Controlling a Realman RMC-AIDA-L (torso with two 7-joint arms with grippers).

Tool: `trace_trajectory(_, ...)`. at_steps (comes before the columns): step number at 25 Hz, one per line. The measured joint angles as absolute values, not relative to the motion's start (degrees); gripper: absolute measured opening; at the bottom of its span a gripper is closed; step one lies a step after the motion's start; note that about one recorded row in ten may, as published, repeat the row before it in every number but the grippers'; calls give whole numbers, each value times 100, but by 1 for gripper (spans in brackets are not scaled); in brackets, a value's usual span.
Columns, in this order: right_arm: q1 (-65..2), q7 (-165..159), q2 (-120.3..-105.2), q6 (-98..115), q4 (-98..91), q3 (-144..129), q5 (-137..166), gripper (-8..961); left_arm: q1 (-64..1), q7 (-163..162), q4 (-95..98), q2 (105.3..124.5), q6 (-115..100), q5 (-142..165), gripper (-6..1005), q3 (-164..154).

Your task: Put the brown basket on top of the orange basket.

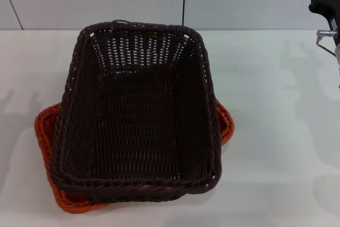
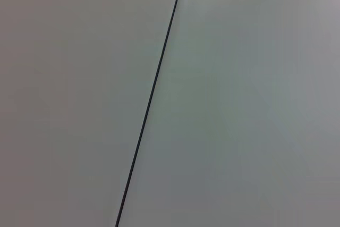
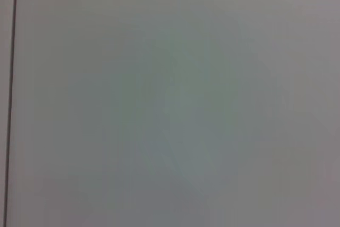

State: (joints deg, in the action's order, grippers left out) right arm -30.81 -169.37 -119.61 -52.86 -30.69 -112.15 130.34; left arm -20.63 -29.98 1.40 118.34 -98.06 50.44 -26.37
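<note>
Brown basket (image 1: 135, 115) — the biggest thing on the white table (image 1: 276, 131) — already sits on top of the orange basket (image 1: 45, 131), and only the orange rim peeks out at two sides and along the near edge. It lies a little askew, so the two outlines do not line up. Well away from it, up at the far right of the head view, hangs the right gripper (image 1: 325, 3); just part of its dark body and a metal fitting show, lifted clear of the table and touching nothing, and whether its fingers are spread or pressed together I cannot tell. The left gripper is out of the head view altogether. Both wrist views show only a pale wall panel (image 2: 239, 104) with a thin dark seam (image 2: 151, 97), which suggests both arms are raised and pointed away from the work. My reading is that the placing step is finished and the retreat is in hand. The next move calls for little — at most a nudge to square the top basket, otherwise parking the arms without brushing the stack.
</note>
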Motion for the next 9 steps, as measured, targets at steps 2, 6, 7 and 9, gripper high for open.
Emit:
trace_trajectory(2, -3073, -16936, -11962, -5286, -3062, -11215, 13033, 346, -2063, -2998, 141, 11833, -9800, 5044, 619, -2616)
trace_trajectory(6, -3051, -16936, -11961, -5286, -3033, -11215, 13034, 346, -2065, -2996, 141, 11827, -9752, 5044, 619, -2552)
trace_trajectory(7, -3051, -16936, -11961, -5286, -3015, -11215, 13033, 346, -2066, -2994, 142, 11825, -9734, 5045, 619, -2550)
trace_trajectory(9, -3060, -16936, -11962, -5286, -2994, -11215, 13030, 346, -2065, -2974, 150, 11821, -9695, 5043, 619, -2548)
